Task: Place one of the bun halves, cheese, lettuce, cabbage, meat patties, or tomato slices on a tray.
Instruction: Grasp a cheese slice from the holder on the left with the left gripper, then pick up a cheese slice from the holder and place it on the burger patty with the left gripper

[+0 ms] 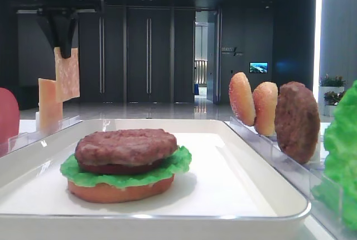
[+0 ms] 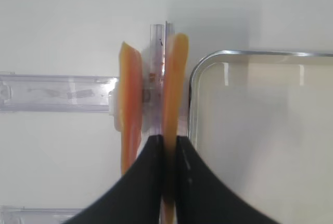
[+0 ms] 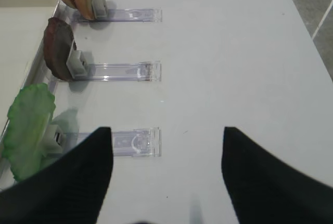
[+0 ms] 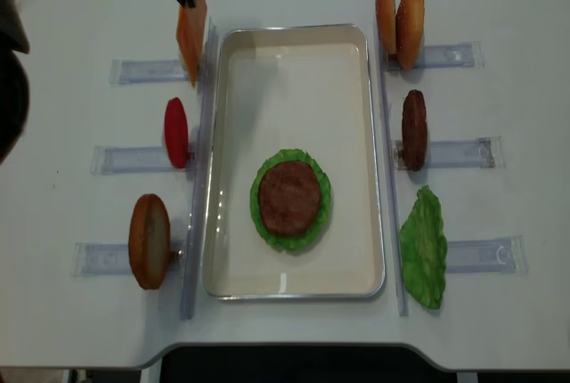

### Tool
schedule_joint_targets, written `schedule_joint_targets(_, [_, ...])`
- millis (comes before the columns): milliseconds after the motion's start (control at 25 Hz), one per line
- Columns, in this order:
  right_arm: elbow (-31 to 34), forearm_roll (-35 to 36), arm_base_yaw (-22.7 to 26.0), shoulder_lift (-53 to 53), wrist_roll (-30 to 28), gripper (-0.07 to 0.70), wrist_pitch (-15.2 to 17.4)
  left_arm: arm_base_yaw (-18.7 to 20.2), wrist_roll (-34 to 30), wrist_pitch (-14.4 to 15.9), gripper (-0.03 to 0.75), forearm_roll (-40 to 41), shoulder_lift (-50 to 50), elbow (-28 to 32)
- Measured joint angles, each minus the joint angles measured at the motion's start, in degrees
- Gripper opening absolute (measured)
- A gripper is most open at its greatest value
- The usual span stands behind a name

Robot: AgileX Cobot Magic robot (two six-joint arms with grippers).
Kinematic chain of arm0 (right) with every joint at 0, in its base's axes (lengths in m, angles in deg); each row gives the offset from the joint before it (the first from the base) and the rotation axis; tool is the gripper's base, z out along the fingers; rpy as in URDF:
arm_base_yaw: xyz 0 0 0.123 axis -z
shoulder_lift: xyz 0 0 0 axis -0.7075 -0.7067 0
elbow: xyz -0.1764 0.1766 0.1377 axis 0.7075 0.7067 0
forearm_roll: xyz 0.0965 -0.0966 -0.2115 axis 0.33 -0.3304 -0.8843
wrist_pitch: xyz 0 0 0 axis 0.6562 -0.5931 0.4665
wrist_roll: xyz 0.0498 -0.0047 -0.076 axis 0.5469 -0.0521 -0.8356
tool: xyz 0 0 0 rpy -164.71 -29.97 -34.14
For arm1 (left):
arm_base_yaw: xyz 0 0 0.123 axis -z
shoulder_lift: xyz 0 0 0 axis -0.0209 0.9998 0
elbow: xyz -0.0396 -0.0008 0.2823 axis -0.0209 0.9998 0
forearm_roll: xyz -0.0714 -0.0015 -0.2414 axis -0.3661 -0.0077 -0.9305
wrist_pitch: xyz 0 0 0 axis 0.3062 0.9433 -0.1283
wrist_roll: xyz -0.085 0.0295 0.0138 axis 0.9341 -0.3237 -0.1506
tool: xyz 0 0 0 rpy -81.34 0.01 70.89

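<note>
Cheese (image 2: 174,99) hung pinched by its top edge in the closed left gripper (image 2: 167,146), lifted just above its rack (image 2: 57,93) beside the tray (image 2: 193,78) so it could swing over the stacked patty (image 1: 126,146), while the right gripper (image 3: 166,174) hovered open.

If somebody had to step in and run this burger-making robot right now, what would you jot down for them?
Left gripper: shut on a cheese slice, lifted above its clear rack beside the tray's far left corner. A second cheese slice stands in that rack.
Right gripper: open, holding nothing, over the bare table near the lettuce rack.
Done: on the tray sits a stack of bun disc, lettuce and meat patty.
Left: bring the held cheese over the tray and set it down, probably on the patty.
In racks: tomato slice, bun half, two bun halves, spare patty, spare lettuce.
</note>
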Motion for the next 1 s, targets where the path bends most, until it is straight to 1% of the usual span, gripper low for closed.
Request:
schedule_joint_targets(200, [0.00,0.00,0.00,0.00,0.00,0.434,0.00,0.00,-0.06,0.53,0.030,-2.45,-3.58,0.00])
schedule_joint_targets(400, [0.00,0.00,0.00,0.00,0.00,0.434,0.00,0.00,-0.25,0.72,0.030,-6.76,-8.55,0.67])
schedule_joint_targets(600, [0.00,0.00,0.00,0.00,0.00,0.434,0.00,0.00,-2.30,0.85,0.030,-10.87,-13.67,4.59])
schedule_joint_targets(800, [0.00,0.00,0.00,0.00,0.00,0.434,0.00,0.22,-4.59,0.90,0.030,-16.17,-18.66,10.41])
schedule_joint_targets(1000, [0.00,0.00,0.00,0.00,0.00,0.434,0.00,3.05,-6.80,0.95,0.030,-21.11,-22.28,16.03])
